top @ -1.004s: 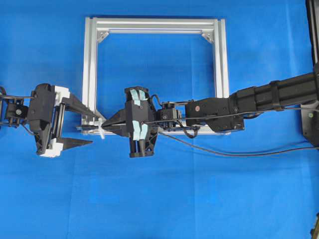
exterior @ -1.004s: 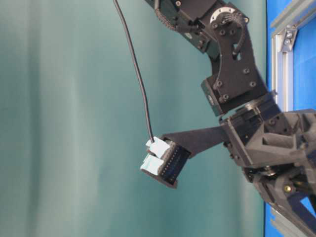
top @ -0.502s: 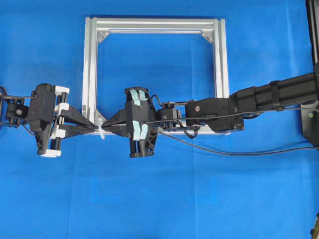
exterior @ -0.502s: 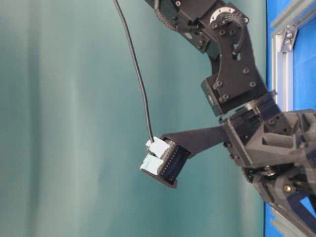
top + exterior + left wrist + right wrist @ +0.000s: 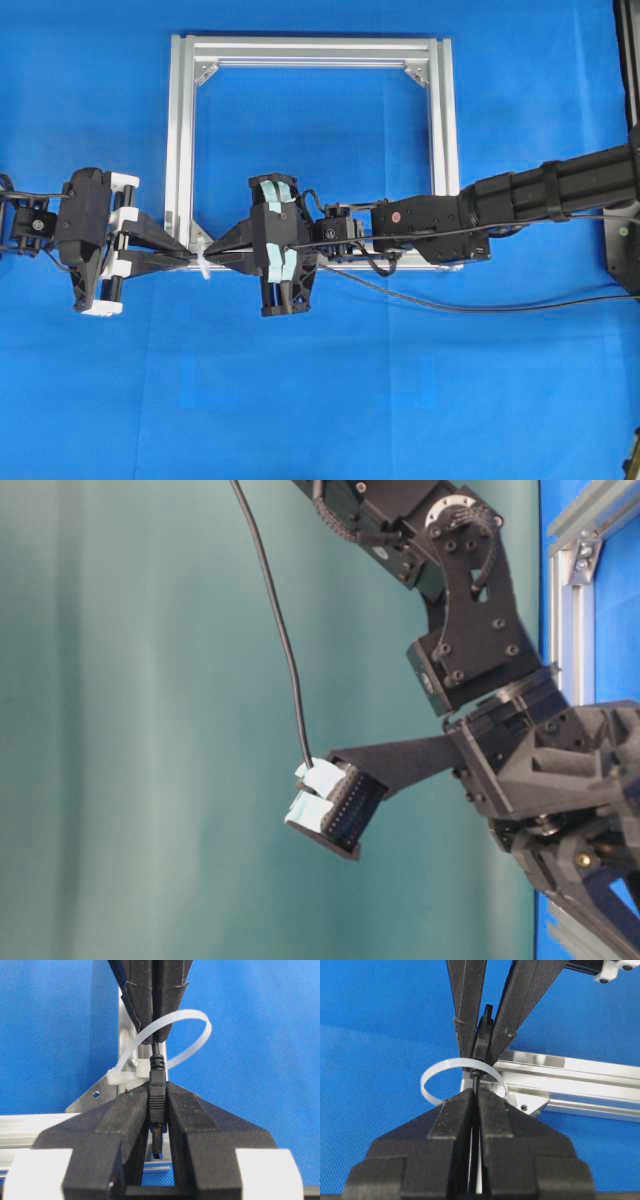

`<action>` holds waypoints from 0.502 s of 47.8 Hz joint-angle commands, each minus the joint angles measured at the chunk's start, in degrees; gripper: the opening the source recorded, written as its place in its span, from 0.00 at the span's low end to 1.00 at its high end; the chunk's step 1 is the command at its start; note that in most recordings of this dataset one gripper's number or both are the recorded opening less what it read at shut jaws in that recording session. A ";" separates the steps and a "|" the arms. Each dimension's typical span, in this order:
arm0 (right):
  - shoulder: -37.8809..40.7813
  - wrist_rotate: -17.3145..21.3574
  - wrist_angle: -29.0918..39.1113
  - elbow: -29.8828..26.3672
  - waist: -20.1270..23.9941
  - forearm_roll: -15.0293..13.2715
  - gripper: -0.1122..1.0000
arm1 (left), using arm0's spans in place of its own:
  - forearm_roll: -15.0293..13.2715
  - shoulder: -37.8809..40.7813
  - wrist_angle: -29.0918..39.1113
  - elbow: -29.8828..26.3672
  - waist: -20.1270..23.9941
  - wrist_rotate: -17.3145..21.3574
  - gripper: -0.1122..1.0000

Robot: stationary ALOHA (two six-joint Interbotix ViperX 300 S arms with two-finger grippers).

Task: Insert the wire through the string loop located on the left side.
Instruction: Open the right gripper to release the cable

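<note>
White string loop (image 5: 172,1035) already rings the wire (image 5: 157,1092); your left claw (image 5: 157,1110) pinches its plug, right claw (image 5: 475,1110) clamps the cable behind, axis running left-right.

Bright, even light falls from above; the blue cloth-covered bench (image 5: 400,400) shows almost no shadow. The silver aluminium frame (image 5: 180,140) glares along its rails. Both wrist views are sharp around the black fingers (image 5: 125,1125) meeting mid-frame, though the nearest edges soften. The table-level view is dimmer, its teal backdrop (image 5: 140,730) smooth and hazy.
</note>
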 commanded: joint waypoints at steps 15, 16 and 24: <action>-1.23 0.44 1.41 -0.79 -0.44 0.53 0.64 | 0.18 -1.23 -0.26 -0.26 -0.26 0.00 0.16; -1.23 0.44 1.67 -0.79 -0.44 0.62 0.69 | 0.18 -1.32 -0.26 -0.26 -0.26 0.00 0.16; -1.23 0.44 2.46 -0.88 -0.44 0.62 0.96 | 0.18 -1.32 -0.18 -0.26 -0.26 0.00 0.16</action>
